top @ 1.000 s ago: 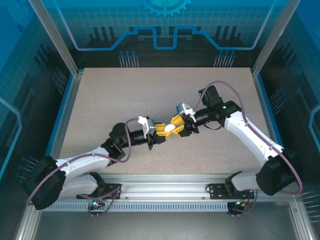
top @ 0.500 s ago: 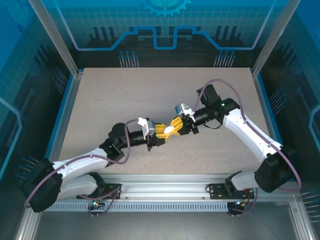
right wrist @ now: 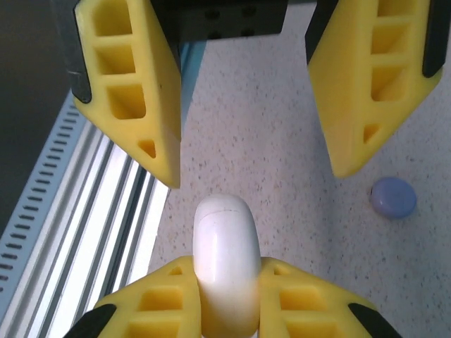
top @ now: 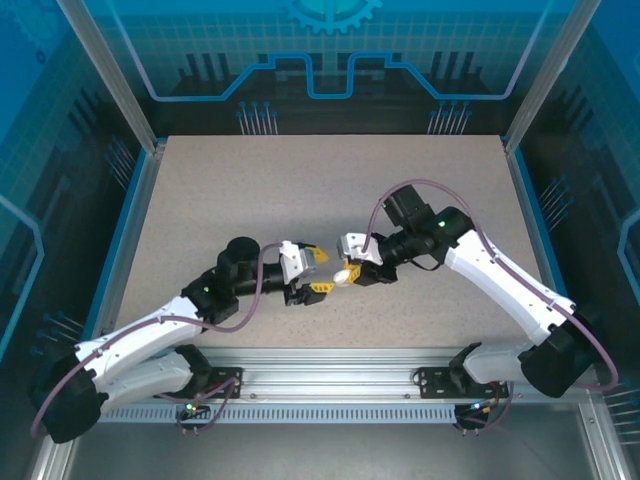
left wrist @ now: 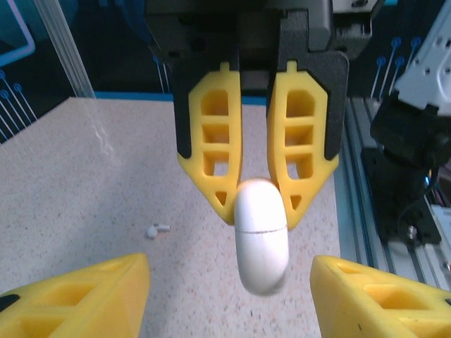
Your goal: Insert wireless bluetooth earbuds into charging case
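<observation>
white charging case point(left wrist: 261, 236) clamped edge-on in right fingers point(left wrist: 211, 148), long axis pointing toward left fingers point(left wrist: 77, 296); those spread apart

Smooth glossy plastic case point(left wrist: 261, 243) above a matt, speckled tabletop point(left wrist: 77, 183).

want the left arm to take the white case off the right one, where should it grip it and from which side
Grip the white case on its free rounded end past the seam, head-on, opposite the right gripper. That end juts clear of its fingers; the left gripper is open either side.
</observation>
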Controlling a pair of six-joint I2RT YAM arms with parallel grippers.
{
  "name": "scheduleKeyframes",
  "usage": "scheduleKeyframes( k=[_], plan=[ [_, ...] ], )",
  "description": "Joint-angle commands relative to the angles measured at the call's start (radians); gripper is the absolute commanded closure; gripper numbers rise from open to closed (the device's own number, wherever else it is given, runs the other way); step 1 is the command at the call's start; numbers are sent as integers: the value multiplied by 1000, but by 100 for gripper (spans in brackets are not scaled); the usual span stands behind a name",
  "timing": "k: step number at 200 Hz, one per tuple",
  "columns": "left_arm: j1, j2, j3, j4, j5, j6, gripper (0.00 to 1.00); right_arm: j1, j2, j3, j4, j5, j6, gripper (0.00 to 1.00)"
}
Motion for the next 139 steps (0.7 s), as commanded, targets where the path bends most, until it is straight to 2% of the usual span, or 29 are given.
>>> scheduleKeyframes(
  k=[1,44,71,139],
  plan=[
    [-1,-6,32,-144,36,97,37,31,-21,24,-28,101,20,88],
    [-14,3,50,-184,45,134,42,88,-39,27,-6,137,25,88],
    [-19,5,39,-140,43,114,43,129,-47,14,18,148,28,88],
    [-28,16,34,-106,65,99,44,151,-44,5,62,123,50,88]
  ],
)
